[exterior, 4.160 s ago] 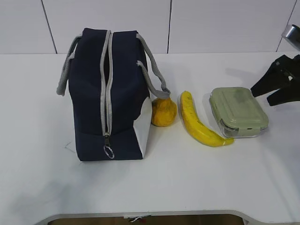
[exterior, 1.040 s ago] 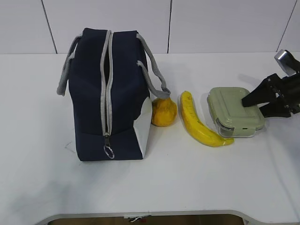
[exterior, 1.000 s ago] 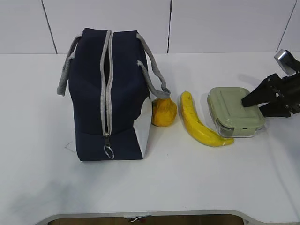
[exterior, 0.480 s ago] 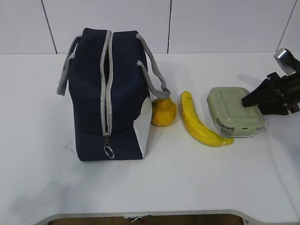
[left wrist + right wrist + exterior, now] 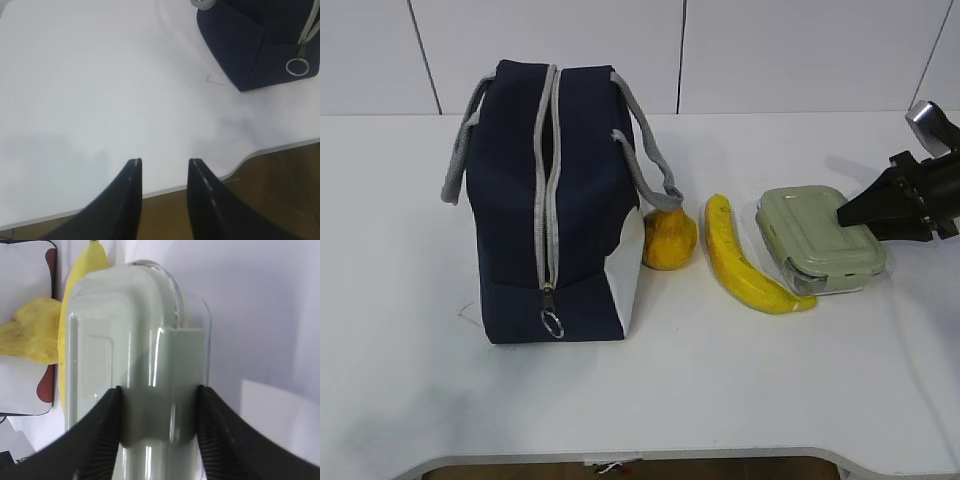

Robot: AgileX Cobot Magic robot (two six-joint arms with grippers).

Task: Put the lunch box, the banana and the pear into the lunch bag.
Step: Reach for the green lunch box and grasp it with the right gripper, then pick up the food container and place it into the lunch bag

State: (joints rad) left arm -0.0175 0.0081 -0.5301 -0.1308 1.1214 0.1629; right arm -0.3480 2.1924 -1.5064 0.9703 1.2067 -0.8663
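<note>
The lunch box (image 5: 805, 232), clear with a sage-green lid, sits at the right of the table. My right gripper (image 5: 845, 218) is shut on its right end; in the right wrist view the fingers press both sides of the box (image 5: 130, 340) at the gripper (image 5: 159, 390). The banana (image 5: 740, 262) lies just left of the box, and the pear (image 5: 669, 238) rests against the navy lunch bag (image 5: 550, 200), which stands upright with its zipper partly open on top. My left gripper (image 5: 162, 162) is open and empty over the table's front edge.
The bag's ring pull (image 5: 552, 324) hangs at its front end and also shows in the left wrist view (image 5: 296, 66). The grey handles (image 5: 650, 150) droop to either side. The banana (image 5: 92, 260) and the pear (image 5: 30, 335) lie to the left of the box in the right wrist view.
My right gripper came in from the right and closed on the lunch box's right end. The box has shifted slightly to the left. The rest has not moved.
</note>
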